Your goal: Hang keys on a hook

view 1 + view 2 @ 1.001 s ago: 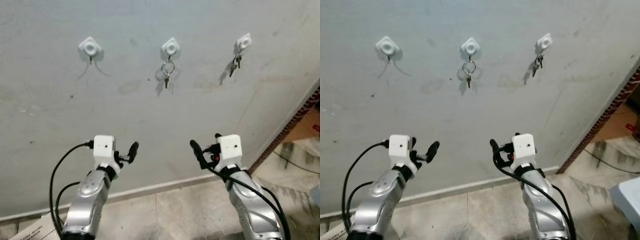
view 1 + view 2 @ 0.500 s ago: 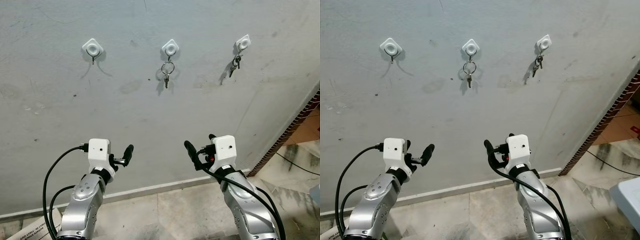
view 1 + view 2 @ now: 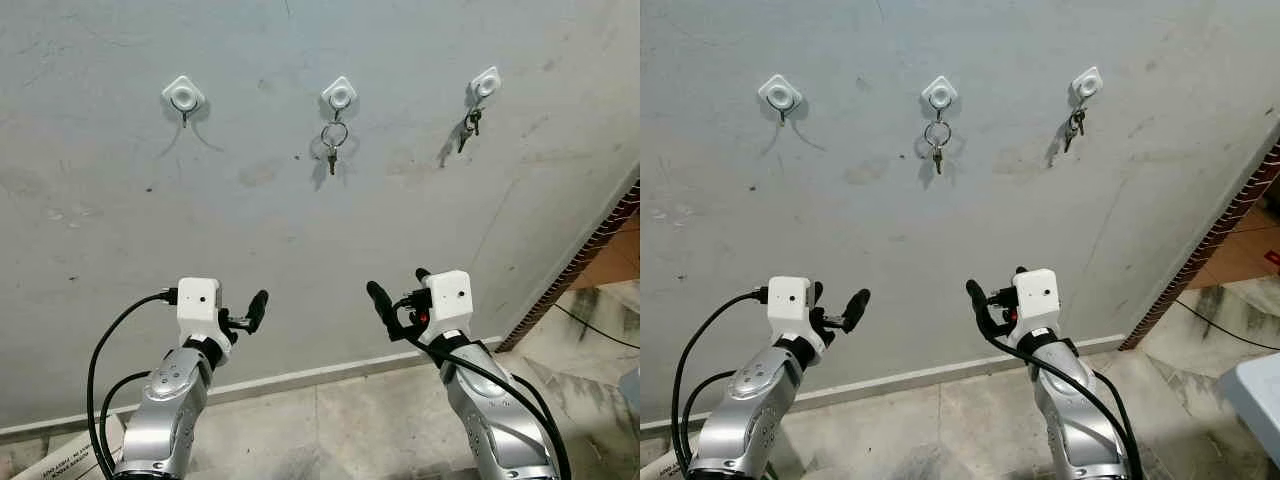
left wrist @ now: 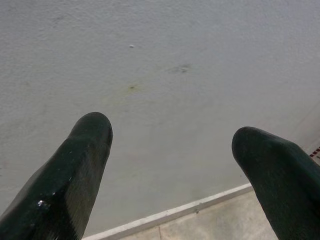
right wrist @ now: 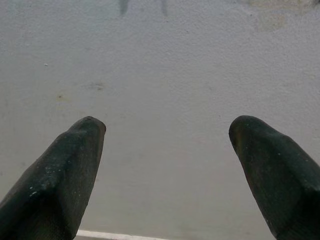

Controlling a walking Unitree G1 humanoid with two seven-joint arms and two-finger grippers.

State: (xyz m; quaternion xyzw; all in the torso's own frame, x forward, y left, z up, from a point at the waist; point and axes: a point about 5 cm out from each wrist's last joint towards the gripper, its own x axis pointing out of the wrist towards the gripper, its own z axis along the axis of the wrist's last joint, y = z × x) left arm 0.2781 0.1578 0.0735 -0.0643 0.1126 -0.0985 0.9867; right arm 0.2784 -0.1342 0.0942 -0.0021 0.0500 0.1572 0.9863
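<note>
Now the grey wall (image 3: 300,230) carried three white hooks along its upper edge: the left hook (image 3: 184,96) bare, the middle hook (image 3: 339,97) holding a ringed key (image 3: 333,145), the right hook (image 3: 486,84) a small bunch of keys (image 3: 468,127). Light, stiff, jangly metal, I judged, best pinched at the ring. Both arms were raised low before the wall, left gripper (image 4: 172,165) and right gripper (image 5: 165,165) spread wide, holding nothing.
</note>
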